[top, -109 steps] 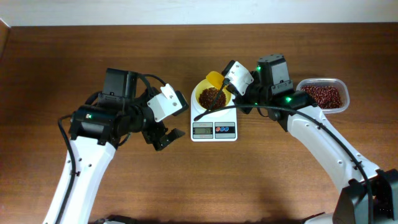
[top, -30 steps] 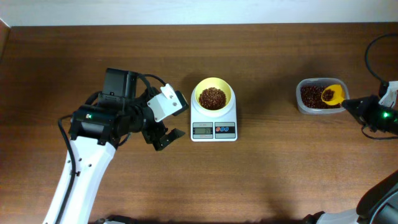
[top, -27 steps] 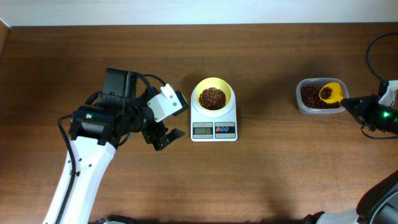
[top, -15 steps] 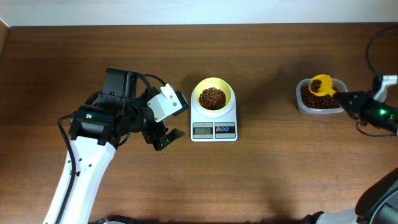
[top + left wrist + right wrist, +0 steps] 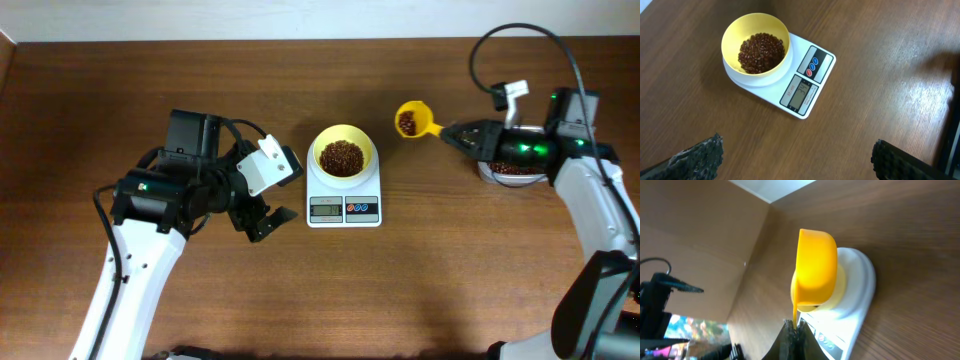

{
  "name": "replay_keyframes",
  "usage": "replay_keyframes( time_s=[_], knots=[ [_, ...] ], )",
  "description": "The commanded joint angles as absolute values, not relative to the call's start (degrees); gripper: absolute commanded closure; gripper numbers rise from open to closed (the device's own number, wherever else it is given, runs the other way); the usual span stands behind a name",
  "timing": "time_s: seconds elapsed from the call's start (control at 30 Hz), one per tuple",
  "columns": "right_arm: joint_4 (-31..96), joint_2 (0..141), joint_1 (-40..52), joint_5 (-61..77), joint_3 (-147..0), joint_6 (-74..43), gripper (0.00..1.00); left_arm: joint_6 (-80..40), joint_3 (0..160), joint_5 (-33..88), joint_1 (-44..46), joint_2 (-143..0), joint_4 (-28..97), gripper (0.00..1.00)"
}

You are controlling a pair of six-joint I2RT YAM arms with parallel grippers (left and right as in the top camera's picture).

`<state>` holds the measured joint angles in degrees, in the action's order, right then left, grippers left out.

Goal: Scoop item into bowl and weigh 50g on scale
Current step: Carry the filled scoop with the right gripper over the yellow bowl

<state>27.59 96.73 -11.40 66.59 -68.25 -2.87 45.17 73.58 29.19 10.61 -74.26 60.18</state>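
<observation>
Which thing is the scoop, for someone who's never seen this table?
Find the central white scale, carrying a yellow bowl of beans. Just right of it, the right hand holds the scoop: smaller than the bowl, with a handle.

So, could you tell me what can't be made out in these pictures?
- Reading on the scale: digits too small overhead, legible only in the left wrist view.
- Beans in the scoop: right wrist view shows only its outer wall.
- Clear tub: overhead, mostly covered by the right gripper.
- Left gripper: cut off by the left wrist view's bottom edge.
</observation>
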Motion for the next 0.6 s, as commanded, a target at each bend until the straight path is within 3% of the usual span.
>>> replay_keyframes(
  time_s=[0.0,0.57],
  knots=[
    [26.11,97.34,-6.81,68.38,-68.6,-2.63,0.96,44.47,73.1,30.22,10.72,-74.35,60.12,0.01],
    [19.64,96.77,8.45,47.46,-68.6,7.14,0.96,44.47,73.1,30.2,10.72,-74.35,60.12,0.01]
  ],
)
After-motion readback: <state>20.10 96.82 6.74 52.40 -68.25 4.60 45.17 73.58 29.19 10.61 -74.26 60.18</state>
